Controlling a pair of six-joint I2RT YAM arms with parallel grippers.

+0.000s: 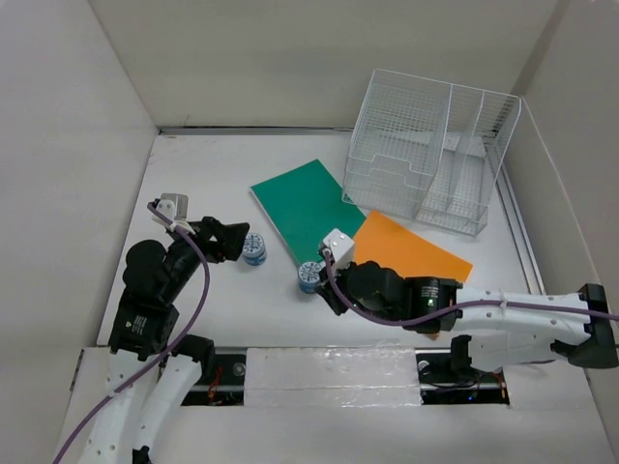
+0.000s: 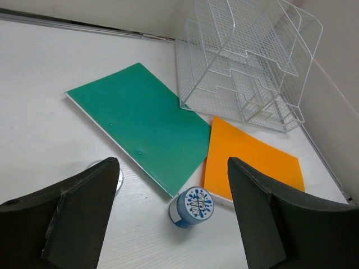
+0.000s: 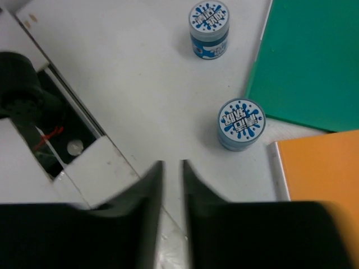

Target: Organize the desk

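Desk (image 1: pixel 193 184): white top. Loose things lie mid-table and the wire rack (image 1: pixel 426 164) stands at the far right corner.
Left gripper (image 1: pixel 237 240): jaws spread wide with nothing between them, high over the desk and pointing right.
Left jar (image 1: pixel 254 248): upright and lid up, just beside the left gripper's tips. In the left wrist view it is mostly hidden behind one finger (image 2: pixel 73 218), so it sits off the jaw centreline.
Green folder (image 1: pixel 305 208): flat on the desk, its long edge running diagonally from the far left to the near right.
Middle jar (image 1: pixel 309 277): upright at the green folder's near corner, between the two grippers and closer to the right one.
Right gripper (image 1: pixel 327 288): jaws closed to a narrow slit and holding nothing.
Key relation: in the right wrist view the middle jar (image 3: pixel 241 124) lies ahead and to one side of the slit. My judgement is the jaws must open and shift sideways before closing.
Jar axis: round, so any approach angle should serve.
Orange folder (image 1: pixel 411 253): flat, partly under the right arm, its far corner near the wire rack.
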